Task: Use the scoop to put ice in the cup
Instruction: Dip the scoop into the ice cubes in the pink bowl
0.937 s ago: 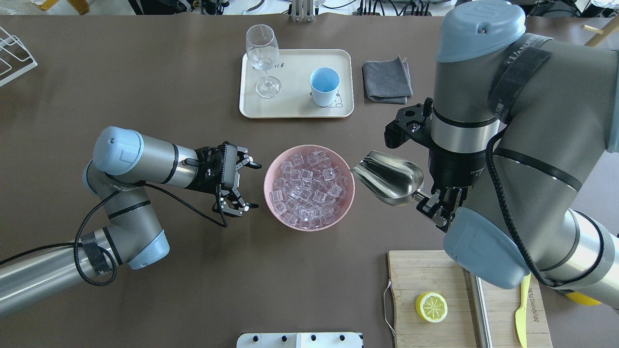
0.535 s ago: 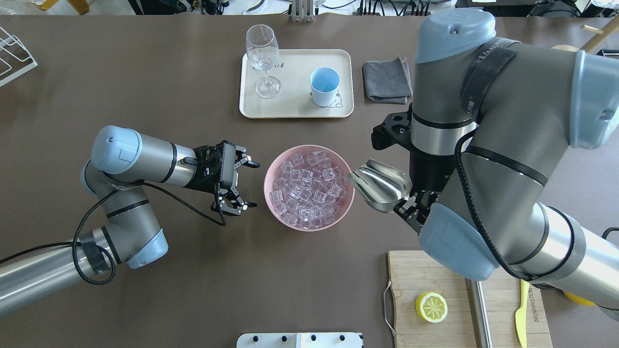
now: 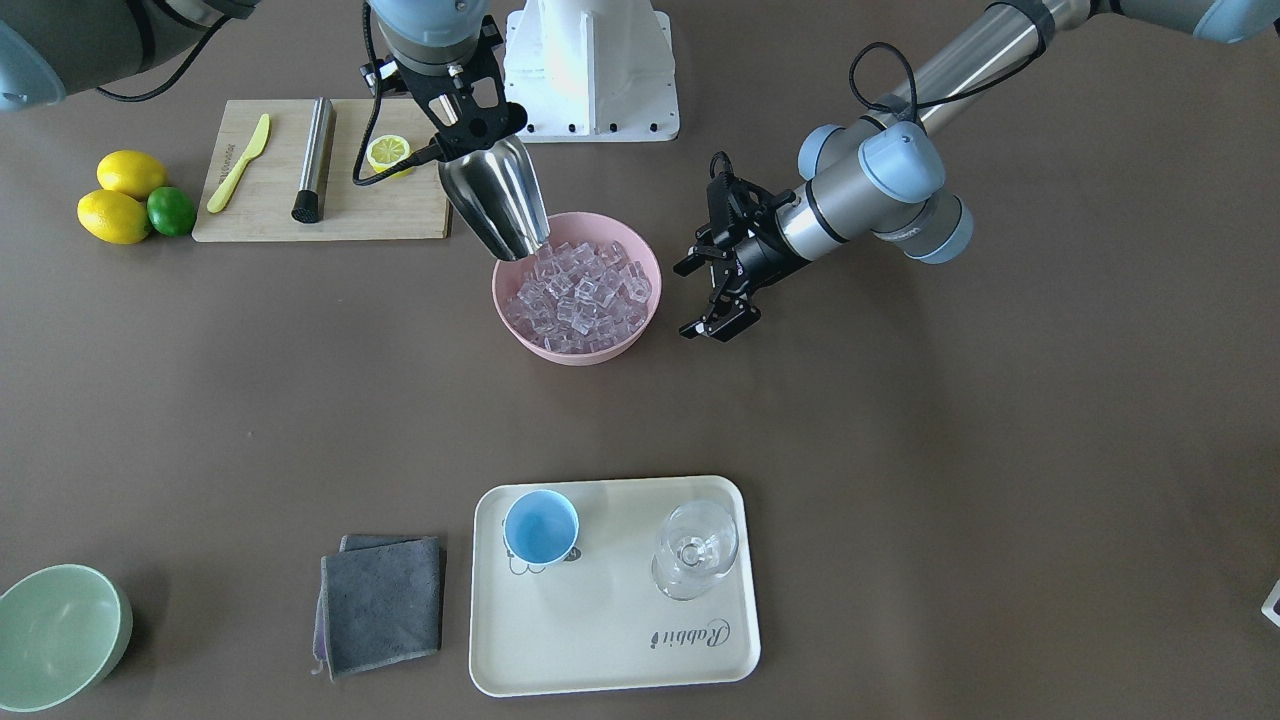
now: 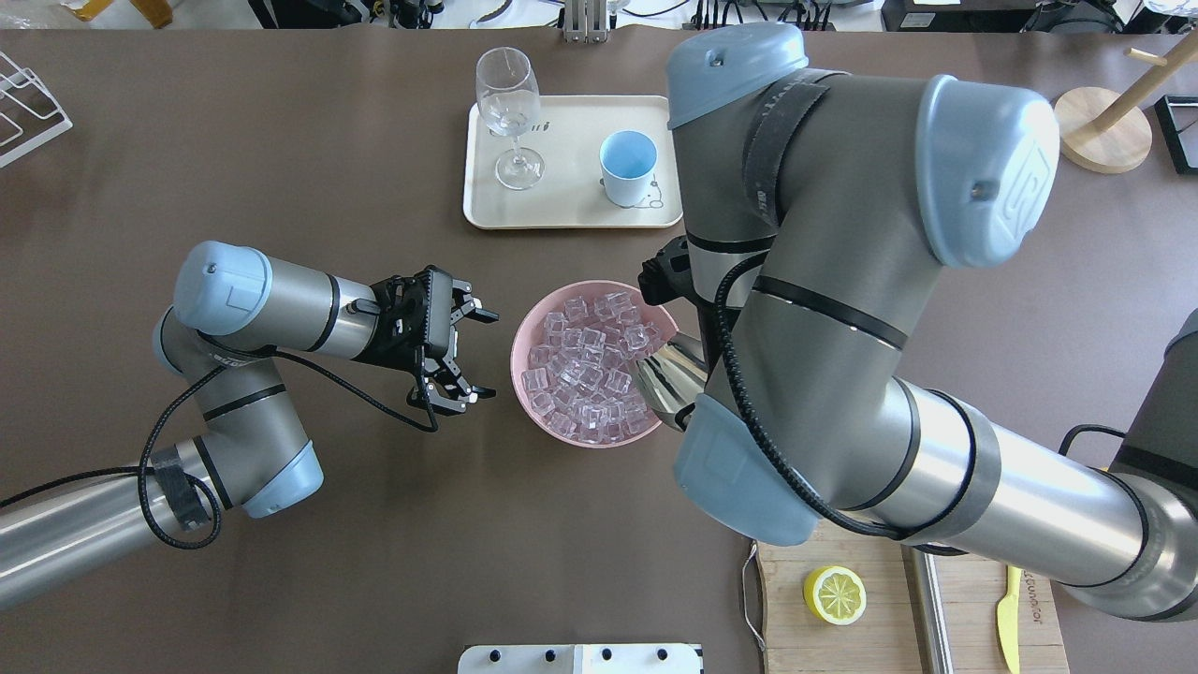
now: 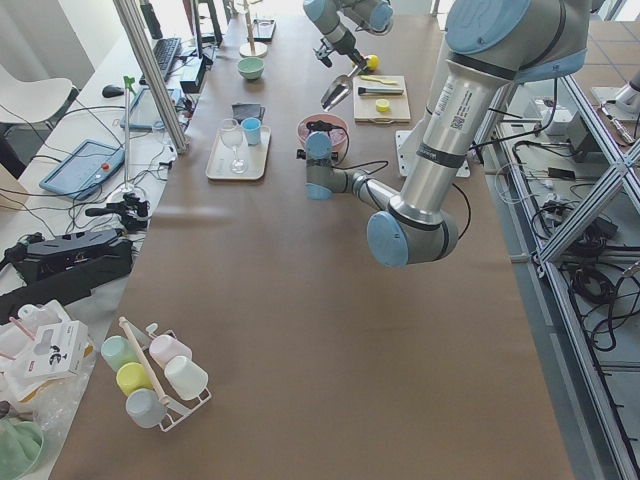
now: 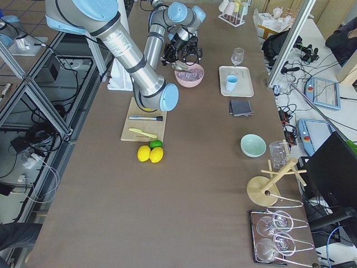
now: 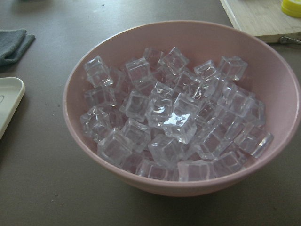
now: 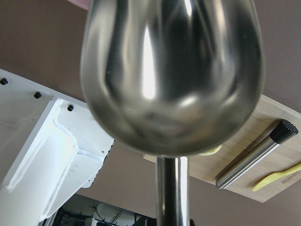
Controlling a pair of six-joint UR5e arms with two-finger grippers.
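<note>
Scoop (image 3: 495, 205), clamped in right gripper (image 3: 462, 118), is still above the ice (image 3: 580, 292); left gripper (image 3: 702, 298) spread.

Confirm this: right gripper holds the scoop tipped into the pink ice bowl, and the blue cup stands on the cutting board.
Wrong in two places: the cup stands on the cream tray, as the front-facing view shows. The right gripper does hold the scoop, but still above the bowl, not in it.

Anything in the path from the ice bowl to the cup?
Nothing visible. Bare table lies between the pink bowl and the tray; the wine glass stands beside the cup on that tray, off the direct line.
</note>
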